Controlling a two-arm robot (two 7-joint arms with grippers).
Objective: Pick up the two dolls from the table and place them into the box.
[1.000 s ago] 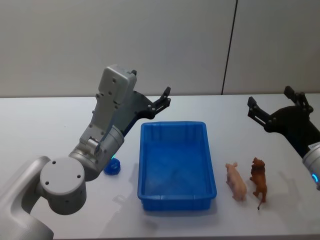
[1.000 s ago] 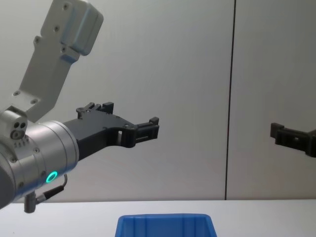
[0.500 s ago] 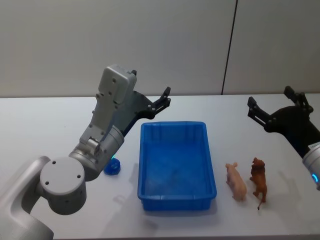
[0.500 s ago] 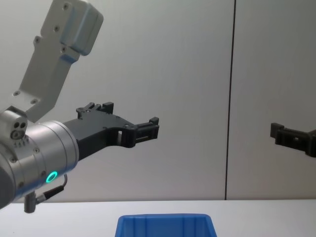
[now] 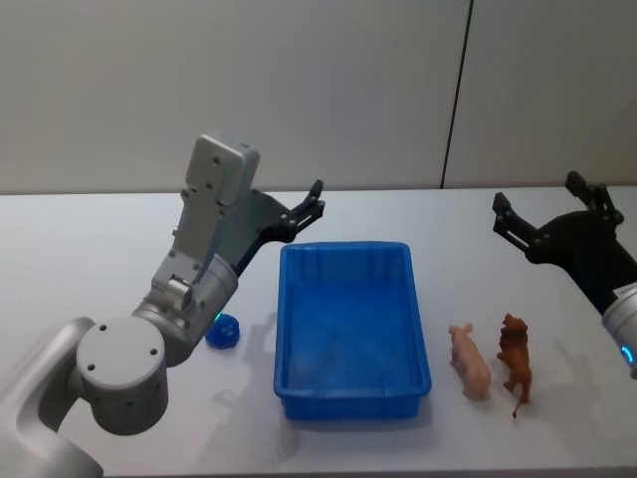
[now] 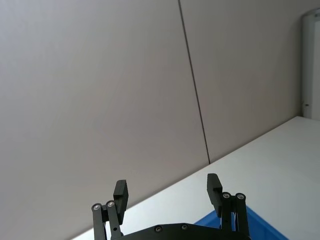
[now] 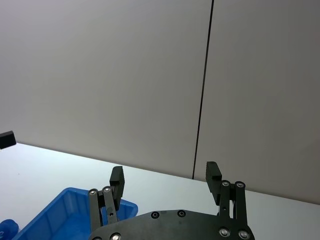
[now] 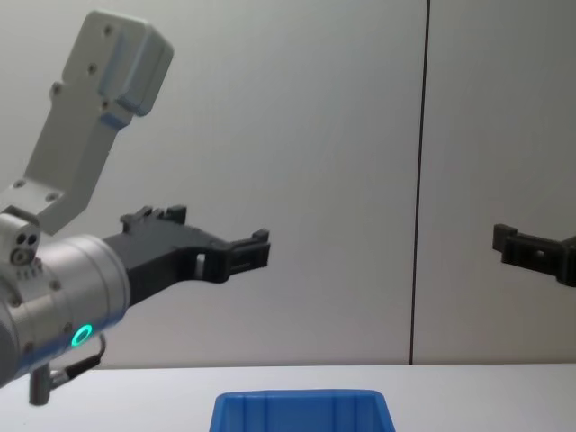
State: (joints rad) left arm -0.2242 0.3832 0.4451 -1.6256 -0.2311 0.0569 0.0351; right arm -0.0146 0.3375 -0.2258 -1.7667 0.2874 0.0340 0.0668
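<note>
Fingers spread wide and empty on both arms, left arm's fingers and right arm's fingers; neither doll is in the box.
Nearest stand two dolls on the bench, one pink pig and one brown figure, just beside each other right of the one box: fingers closing on either could tip its neighbour, and the brown one's thin legs look easy to topple. One small blue object sits left of the box. Farthest, the left fingers hover by its far left corner, the right ones beyond the dolls.
</note>
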